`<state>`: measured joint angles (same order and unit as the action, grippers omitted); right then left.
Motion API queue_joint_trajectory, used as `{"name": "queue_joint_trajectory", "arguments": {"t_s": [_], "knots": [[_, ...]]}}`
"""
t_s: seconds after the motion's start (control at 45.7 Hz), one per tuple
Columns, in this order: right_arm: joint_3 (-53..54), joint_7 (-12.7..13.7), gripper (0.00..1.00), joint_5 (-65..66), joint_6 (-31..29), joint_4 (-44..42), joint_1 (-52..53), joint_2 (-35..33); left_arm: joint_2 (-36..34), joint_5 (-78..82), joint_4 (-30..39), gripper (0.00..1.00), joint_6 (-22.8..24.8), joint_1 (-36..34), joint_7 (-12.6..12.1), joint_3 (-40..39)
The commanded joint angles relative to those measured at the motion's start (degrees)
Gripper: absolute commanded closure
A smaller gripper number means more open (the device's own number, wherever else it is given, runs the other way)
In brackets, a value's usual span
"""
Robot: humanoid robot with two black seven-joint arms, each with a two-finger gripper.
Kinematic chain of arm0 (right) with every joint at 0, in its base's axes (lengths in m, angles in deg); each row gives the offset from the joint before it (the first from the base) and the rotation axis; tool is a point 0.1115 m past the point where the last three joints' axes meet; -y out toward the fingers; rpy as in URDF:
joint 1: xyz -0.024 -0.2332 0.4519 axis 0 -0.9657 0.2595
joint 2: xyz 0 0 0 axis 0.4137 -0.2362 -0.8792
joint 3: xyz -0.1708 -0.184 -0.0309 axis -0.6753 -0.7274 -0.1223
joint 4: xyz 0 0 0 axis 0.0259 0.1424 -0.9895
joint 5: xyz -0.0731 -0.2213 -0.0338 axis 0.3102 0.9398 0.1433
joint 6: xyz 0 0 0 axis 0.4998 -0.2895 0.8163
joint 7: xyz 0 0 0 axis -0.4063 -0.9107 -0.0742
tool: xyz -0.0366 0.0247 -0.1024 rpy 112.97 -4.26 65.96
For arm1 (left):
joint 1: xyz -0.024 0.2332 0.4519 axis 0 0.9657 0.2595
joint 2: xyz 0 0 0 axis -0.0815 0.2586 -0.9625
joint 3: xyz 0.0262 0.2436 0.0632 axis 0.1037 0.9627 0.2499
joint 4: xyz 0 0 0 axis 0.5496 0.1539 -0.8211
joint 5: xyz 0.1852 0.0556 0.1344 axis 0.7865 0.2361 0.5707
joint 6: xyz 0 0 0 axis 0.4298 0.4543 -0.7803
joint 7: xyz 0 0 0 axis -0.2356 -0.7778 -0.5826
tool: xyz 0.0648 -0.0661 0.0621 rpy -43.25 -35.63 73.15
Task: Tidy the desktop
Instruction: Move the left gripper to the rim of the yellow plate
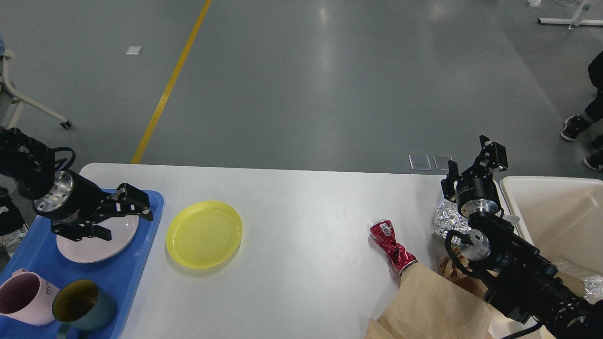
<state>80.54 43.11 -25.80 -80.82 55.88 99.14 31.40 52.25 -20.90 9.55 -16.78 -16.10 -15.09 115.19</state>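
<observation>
Desk, the big white matte one with rounded corners, fills the middle and lower part of the view, so here's how the clutter sits on it, left to right.

Far left is a blue plastic tray holding a pale pink round plate, a pink mug and a dark teal mug with a yellow inside. My left hand hovers right over that plate, fingers apart, nothing between them.

Just beside the tray on the bare desk lies a flat round yellow plastic plate. It's just to the right of the left hand and well apart from the right one, so I'd guess the left arm takes it and the tray is where it goes.

Over on the right: a crushed red metal can, long axis running diagonally from upper left to lower right, its lower end touching crumpled brown paper. Next comes a crumpled silver foil wad, partly hidden behind the right arm.

Right hand sits raised above the foil, fingers spread and empty, near the cream-white rectangular bin at the desk's right end. The rubbish all lies closer to this arm, probably bin-bound.
</observation>
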Motion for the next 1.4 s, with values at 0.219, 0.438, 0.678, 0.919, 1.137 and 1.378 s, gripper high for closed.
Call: {"name": "queue_joint_trajectory", "arguments": {"t_s": [0.219,0.438,0.678,0.919,1.137,1.378], "knots": [[0.0,0.0,0.0,0.08,0.0,0.0,0.0,0.0,2.25,-4.88,0.68,0.07,-17.83,16.43,-0.06,-9.08],[0.0,0.0,0.0,0.08,0.0,0.0,0.0,0.0,3.65,-11.91,0.59,0.07,-26.62,21.18,-0.06,-12.16],[0.0,0.0,0.0,-0.01,0.0,0.0,0.0,0.0,6.03,-13.94,0.5,0.07,-37.43,26.89,-0.06,-17.87],[0.0,0.0,0.0,-0.01,0.0,0.0,0.0,0.0,7.78,-14.73,-0.11,0.07,-44.55,31.11,-0.06,-20.86],[0.0,0.0,0.0,-0.01,0.0,0.0,0.0,0.0,8.31,-14.73,-1.34,0.09,-45.79,32.08,-0.06,-20.95],[0.0,0.0,0.0,-0.01,0.0,0.0,0.0,0.0,9.63,-14.73,-3.28,0.13,-47.89,34.19,-0.06,-20.95]]}}
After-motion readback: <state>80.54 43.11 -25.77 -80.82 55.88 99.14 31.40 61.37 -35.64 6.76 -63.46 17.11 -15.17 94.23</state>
